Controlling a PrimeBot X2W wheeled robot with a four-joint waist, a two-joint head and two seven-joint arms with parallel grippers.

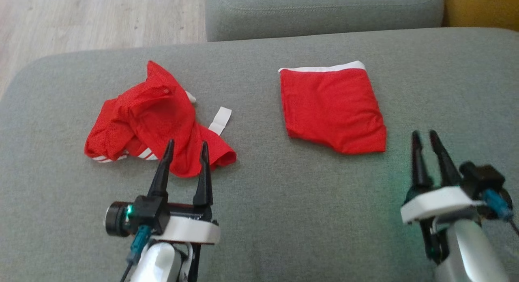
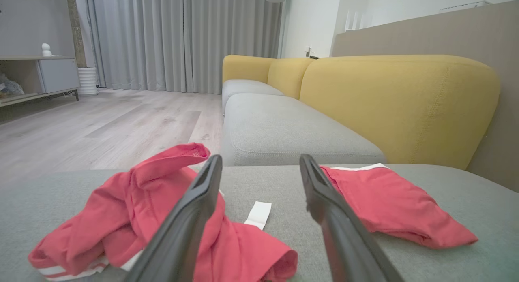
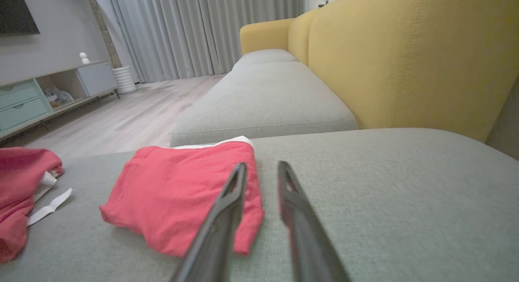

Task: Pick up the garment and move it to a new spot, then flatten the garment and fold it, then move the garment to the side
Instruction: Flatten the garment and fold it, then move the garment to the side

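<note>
Two red garments lie well apart on a grey sofa cushion [image 1: 284, 217]: crumpled garment [image 1: 154, 116] left, folded garment [image 1: 332, 107] right. Left pincer [image 1: 187, 143] is wide and empty, tips over the crumpled one's near hem. Right pincer [image 1: 424, 133] is narrowly parted and empty, near the folded one's corner. Cloth looks light, soft and floppy, so pinch a bunched hem. Yellow backrest [image 2: 397, 103], wood floor [image 2: 101, 124] and curtains [image 2: 162, 39] are behind.

Crumpled garment [image 3: 18, 184] cut off (left edge)
</note>
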